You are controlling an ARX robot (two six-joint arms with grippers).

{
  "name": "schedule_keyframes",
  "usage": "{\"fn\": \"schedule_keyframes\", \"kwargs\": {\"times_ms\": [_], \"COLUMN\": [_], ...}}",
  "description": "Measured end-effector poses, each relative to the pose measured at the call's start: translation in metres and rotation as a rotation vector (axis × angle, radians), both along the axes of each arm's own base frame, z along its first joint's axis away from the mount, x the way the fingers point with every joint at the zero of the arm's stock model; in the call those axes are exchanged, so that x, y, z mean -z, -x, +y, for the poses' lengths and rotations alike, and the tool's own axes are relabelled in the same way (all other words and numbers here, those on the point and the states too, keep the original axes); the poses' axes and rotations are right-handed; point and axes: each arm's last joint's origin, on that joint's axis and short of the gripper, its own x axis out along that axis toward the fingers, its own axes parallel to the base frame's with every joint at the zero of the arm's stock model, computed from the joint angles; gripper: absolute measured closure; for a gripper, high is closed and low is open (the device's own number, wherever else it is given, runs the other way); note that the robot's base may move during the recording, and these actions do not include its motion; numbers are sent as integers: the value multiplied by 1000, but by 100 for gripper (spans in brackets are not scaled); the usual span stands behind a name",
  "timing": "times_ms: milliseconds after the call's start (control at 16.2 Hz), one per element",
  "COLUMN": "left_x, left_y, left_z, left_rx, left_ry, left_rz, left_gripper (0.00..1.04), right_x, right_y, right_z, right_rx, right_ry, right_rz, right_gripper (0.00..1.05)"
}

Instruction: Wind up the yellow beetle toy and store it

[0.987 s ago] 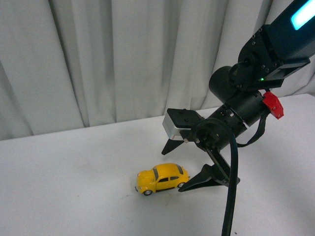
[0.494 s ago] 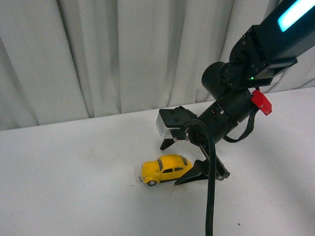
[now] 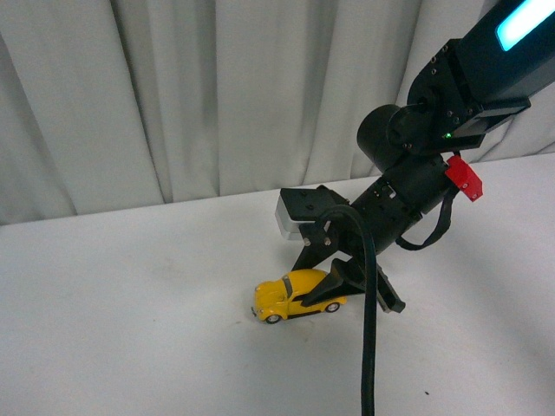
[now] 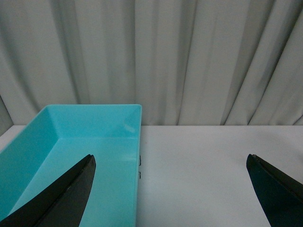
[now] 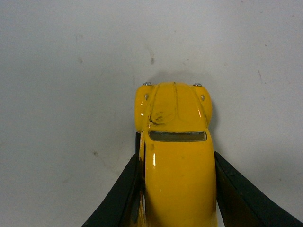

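Gripping: right gripper (image 5: 176,157) jaws pinch the yellow beetle toy (image 5: 174,118) by its flanks.
Left gripper (image 4: 170,159): jaws apart.
Risk: the glossy, rounded body may slip free.

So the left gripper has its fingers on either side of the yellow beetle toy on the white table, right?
Not the left: the right gripper has its fingers on either side of the yellow beetle toy on the white table, as the right wrist view shows. The left gripper is open and empty.
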Motion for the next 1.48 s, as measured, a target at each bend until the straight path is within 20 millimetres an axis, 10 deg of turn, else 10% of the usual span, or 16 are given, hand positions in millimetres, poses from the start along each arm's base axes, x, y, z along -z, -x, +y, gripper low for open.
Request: {"fn": "schedule_keyframes", "kwargs": {"times_ms": [679,1481], "left_x": [0,0], "left_y": [0,0], "left_z": [0,0], "left_rx": [0,0], "left_ry": [0,0], "left_rz": [0,0], "left_gripper": [7,7], "right_x": [1,12], "right_y": [-9,-4], "right_z": [49,30], "right_rx": [18,39], "right_ry": [-42,-85], "right_rz": [-3,2], "right_gripper": [67,67]}}
